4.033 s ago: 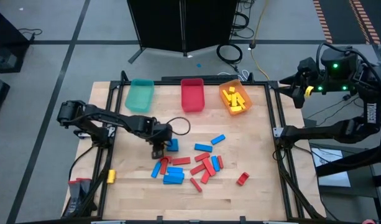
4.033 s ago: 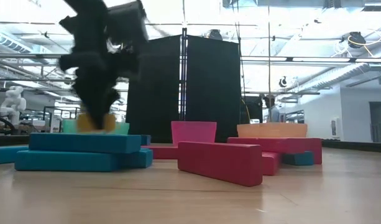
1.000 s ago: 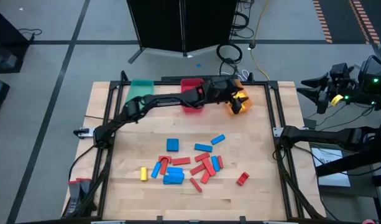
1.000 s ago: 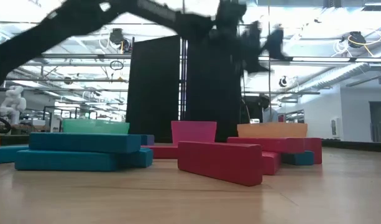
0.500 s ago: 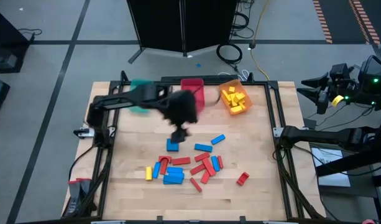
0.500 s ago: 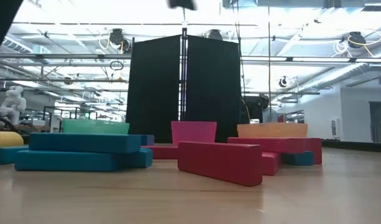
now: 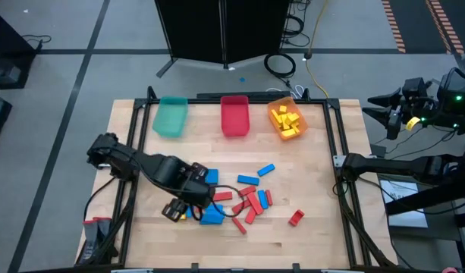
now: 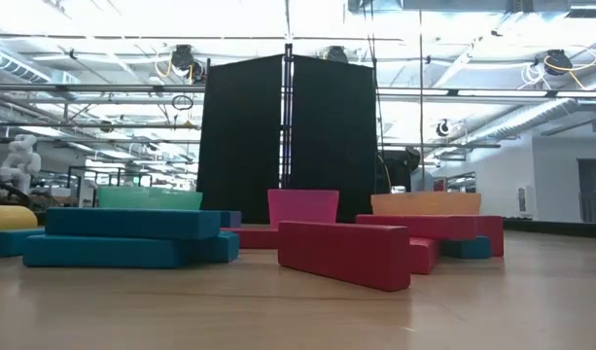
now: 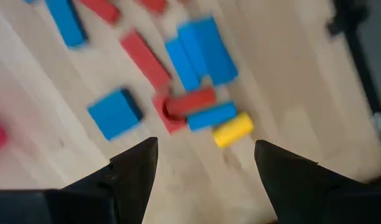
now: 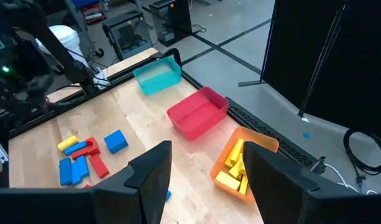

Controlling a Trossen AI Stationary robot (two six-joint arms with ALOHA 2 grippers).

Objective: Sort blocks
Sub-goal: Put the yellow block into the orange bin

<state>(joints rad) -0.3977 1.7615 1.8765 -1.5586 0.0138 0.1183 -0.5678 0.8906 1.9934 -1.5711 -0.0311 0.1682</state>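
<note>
Red and blue blocks lie scattered on the near middle of the table point(image 7: 308, 227), with a blue pair stacked point(image 7: 211, 216) point(image 8: 132, 238) beside a red bar point(image 8: 346, 255). One yellow block point(image 9: 232, 129) point(image 8: 6, 216) lies at the pile's left end. My left gripper point(image 7: 175, 211) point(image 9: 206, 168) hovers open above that end, its fingers pointing down and touching nothing. My right gripper point(image 7: 375, 106) point(image 10: 206, 180) waits open beyond the table's right edge. Several yellow blocks point(image 7: 287, 121) lie in the orange bin point(image 7: 299, 130).
Three bins stand along the far edge: teal point(image 7: 170, 116), red point(image 7: 234, 115) and orange. A lone red block point(image 7: 296, 218) lies near the right side. A black frame rail point(image 7: 342, 174) borders the table. Bare wood shows between bins and pile.
My left arm has swung fast from over the orange bin at the far edge, across the middle, down to the near-left end of the pile, and now hangs high there. The yellow block has shifted a little toward the pile.
</note>
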